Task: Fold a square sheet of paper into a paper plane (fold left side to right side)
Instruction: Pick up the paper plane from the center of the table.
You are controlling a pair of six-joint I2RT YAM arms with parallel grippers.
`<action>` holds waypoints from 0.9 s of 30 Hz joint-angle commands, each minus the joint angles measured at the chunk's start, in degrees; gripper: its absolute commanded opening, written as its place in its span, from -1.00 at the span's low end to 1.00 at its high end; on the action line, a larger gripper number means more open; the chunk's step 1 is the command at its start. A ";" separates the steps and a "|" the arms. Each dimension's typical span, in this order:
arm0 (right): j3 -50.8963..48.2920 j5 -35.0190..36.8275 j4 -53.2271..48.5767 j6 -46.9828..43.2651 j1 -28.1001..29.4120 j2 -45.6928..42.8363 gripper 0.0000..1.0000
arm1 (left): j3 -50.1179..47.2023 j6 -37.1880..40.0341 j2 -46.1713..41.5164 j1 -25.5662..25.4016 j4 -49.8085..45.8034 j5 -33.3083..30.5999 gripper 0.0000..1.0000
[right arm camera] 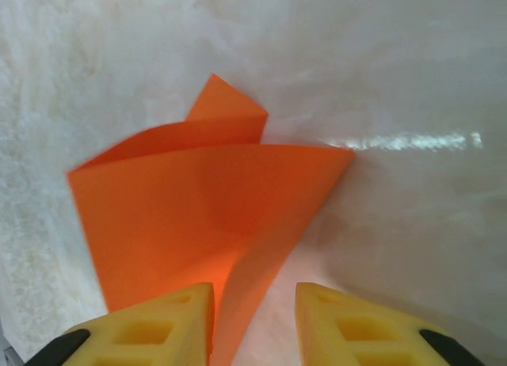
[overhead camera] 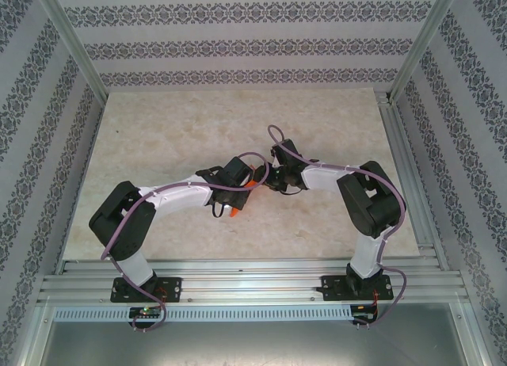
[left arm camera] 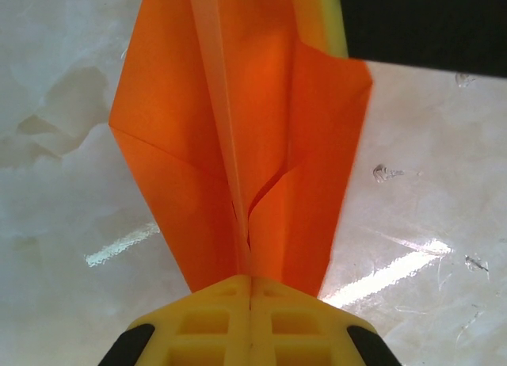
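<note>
- You kept L gripper (left arm camera: 249,293) clamped on the half-folded paper plane (left arm camera: 238,144) mid-table (left arm camera: 63,223), prob. to steady its centre crease.
- R gripper (right arm camera: 253,314) jaws stood apart around a flap, prob. for folding.

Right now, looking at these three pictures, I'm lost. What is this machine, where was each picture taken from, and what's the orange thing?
It is two robot arms bolted at the near edge of a marbled table. The wide picture looks down from above on the left arm and the right arm. The other two come from a camera on each wrist. The orange thing is a creased sheet of paper. The left fingers are shut on it, while the right fingers stand apart with its edge between them.
</note>
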 commanded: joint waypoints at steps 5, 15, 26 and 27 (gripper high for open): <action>-3.00 1.31 -1.90 -2.66 -0.59 -2.24 -0.66 | 1.40 -0.95 -1.66 -0.85 2.51 2.83 -0.45; -2.70 0.69 -2.18 -3.60 -1.21 -2.19 -0.81 | -5.31 -6.78 -18.10 9.33 12.51 23.83 0.10; -2.12 0.34 -2.42 -3.69 -0.95 -1.79 -0.81 | -1.46 -7.24 -3.52 10.74 15.44 27.87 -0.07; -2.03 0.34 -2.42 -3.76 -0.86 -1.79 -0.80 | -0.78 -7.09 -2.19 10.82 15.33 27.63 -0.11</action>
